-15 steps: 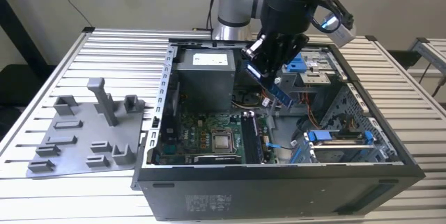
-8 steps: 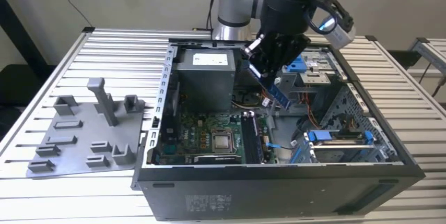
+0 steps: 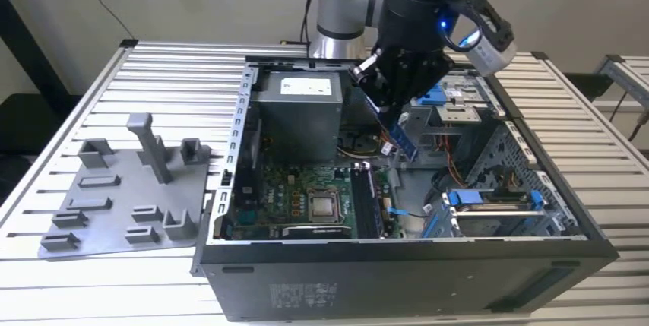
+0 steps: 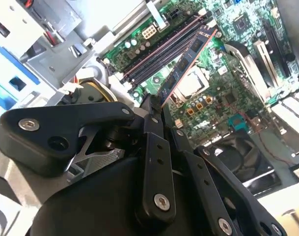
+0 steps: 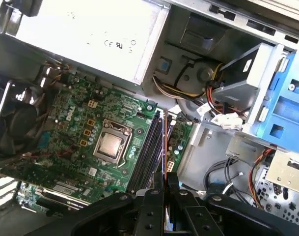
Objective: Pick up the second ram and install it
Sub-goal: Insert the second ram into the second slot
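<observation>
Your gripper [image 3: 397,117] hangs inside the open computer case [image 3: 406,269]. Its jaws are drawn in narrow on the memory stick [image 3: 403,142], pinching it near its middle across its flat faces. In the exterior view you see the stick hanging down from the fingers at a tilt. It is above the green motherboard [image 3: 294,189] and toward the exterior view's right of the processor socket [image 3: 324,206]. Its lower end is near the wires beside the power supply [image 3: 299,109], and it is not seated in anything.

In the second wrist view the stick [image 4: 188,61] runs out from the gripper [image 4: 156,105] roughly parallel to the long black slots [image 4: 159,51]. It passes in front of the edge of the socket [image 4: 191,83].

In the first wrist view you look along the stick's edge [image 5: 165,147]. There it is a thin line rising from the gripper [image 5: 164,184], just beside the outermost of the slots [image 5: 147,152].

You cannot tell from the wrist views how far the stick is from the board.

The grey tray [image 3: 112,212] lies on the slatted table [image 3: 163,68] to the exterior view's left of the case, well apart from the gripper.
</observation>
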{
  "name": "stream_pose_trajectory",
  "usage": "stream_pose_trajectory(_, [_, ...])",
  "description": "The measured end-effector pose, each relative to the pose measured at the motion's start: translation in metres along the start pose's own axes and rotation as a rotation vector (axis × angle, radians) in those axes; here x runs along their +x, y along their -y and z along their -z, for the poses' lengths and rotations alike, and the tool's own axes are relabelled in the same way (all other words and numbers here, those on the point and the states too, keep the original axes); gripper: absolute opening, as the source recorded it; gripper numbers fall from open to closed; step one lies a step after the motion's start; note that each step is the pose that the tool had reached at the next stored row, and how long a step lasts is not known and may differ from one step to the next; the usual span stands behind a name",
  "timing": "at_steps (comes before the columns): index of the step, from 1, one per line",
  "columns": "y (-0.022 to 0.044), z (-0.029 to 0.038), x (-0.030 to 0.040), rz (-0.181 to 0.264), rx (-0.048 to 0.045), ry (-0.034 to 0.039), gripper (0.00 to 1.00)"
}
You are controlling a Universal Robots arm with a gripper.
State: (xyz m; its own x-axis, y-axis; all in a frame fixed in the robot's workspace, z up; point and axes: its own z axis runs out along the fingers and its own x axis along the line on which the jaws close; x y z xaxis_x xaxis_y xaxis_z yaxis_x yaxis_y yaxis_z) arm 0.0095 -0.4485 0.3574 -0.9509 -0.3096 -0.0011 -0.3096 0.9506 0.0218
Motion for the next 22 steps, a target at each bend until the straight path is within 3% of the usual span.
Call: stream_pose_trajectory(22, [0.0000,-0.0012,0.0000,-0.340,0.0003,0.0074,0.14])
